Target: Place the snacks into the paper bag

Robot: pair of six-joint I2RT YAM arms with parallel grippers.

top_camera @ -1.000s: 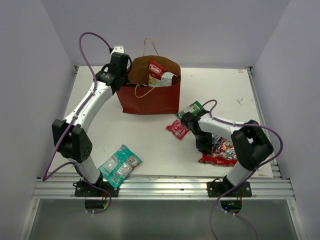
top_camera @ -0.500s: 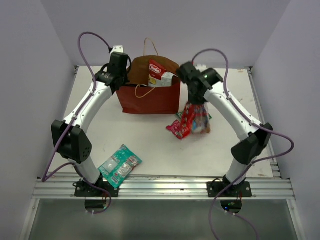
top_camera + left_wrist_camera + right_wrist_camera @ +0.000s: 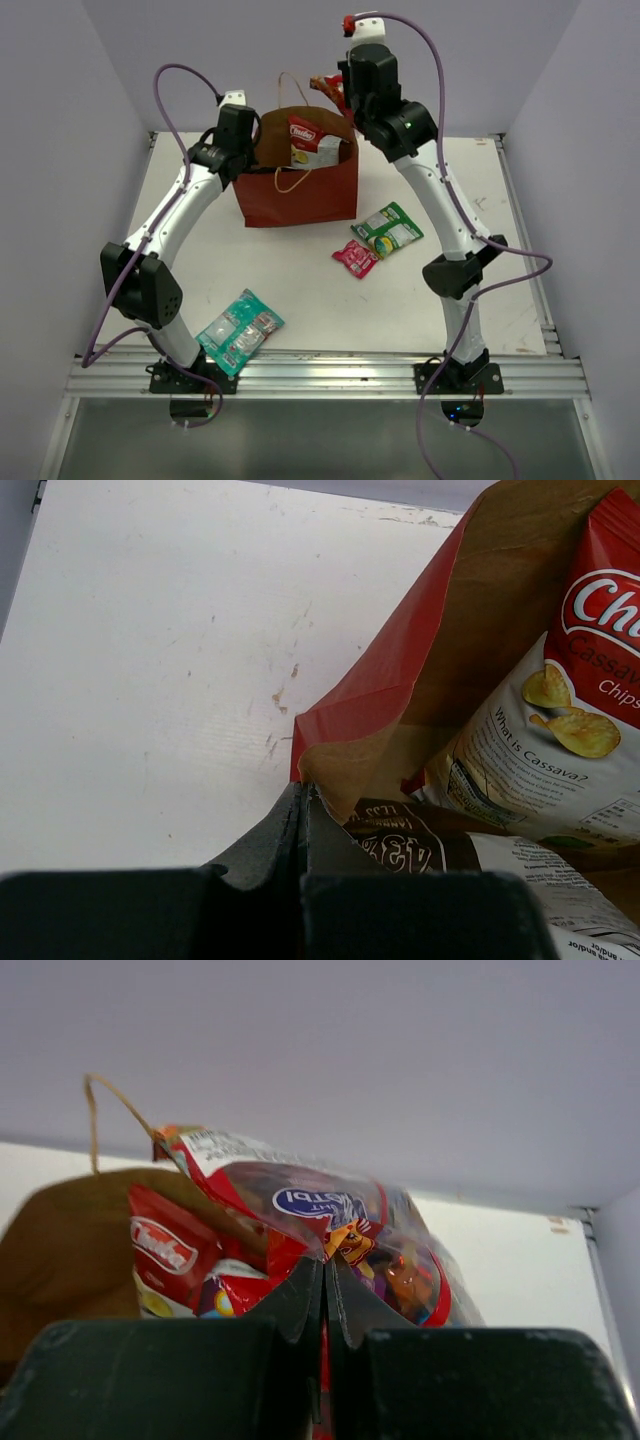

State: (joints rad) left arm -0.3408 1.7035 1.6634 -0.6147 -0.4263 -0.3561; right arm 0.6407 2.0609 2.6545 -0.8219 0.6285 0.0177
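Top external: right gripper [image 3: 342, 92] holds candy bag [image 3: 326, 86] over paper bag [image 3: 300, 200]; chips [image 3: 306, 140] inside; green-white packet [image 3: 388, 229], pink packet [image 3: 355, 258], teal packet [image 3: 240, 330] lie outside; left wrist: left gripper [image 3: 303, 795] pinches bag rim; brown bag [image 3: 400, 845] inside; right wrist: fingers [image 3: 290, 1305] clamp candy bag.

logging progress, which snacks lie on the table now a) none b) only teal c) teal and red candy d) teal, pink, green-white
d: the teal packet, small pink packet and green-white packet lie on the table, while the right gripper holds the red candy bag raised by the paper bag.
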